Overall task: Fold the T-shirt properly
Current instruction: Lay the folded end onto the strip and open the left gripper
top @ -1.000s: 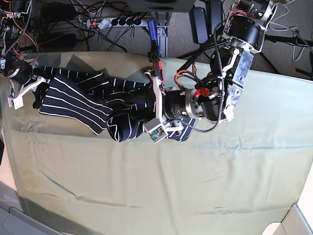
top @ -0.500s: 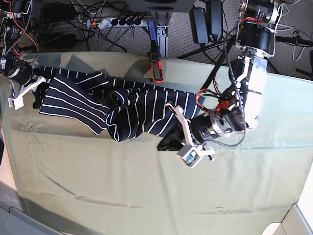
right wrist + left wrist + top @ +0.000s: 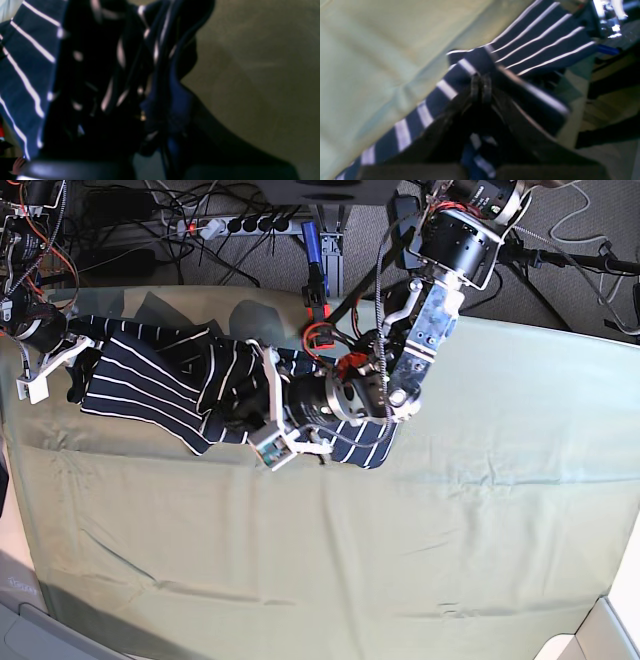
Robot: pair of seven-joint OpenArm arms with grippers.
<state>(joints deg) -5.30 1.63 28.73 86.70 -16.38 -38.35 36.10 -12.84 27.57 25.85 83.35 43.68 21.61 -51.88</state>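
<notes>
Pale green cloth (image 3: 420, 550) covers the work table; the striped T-shirt (image 3: 150, 385) lies bunched along its far edge, unfolded.

Left gripper (image 3: 481, 86): jaws pressed together, pinching a striped edge of the T-shirt, as the left wrist view shows. Right gripper (image 3: 62, 370): at the garment's far end, jaws nearly closed on a gathered bunch of the fabric, as the right wrist view shows. Progress is judged early: the shirt is crumpled, no flat fold is visible, and spreading and all folds remain. Compared with half a second ago, the left arm has moved from the open cloth on its own side back over the garment's middle, and the shirt's stretched-out section still lies under it.
</notes>
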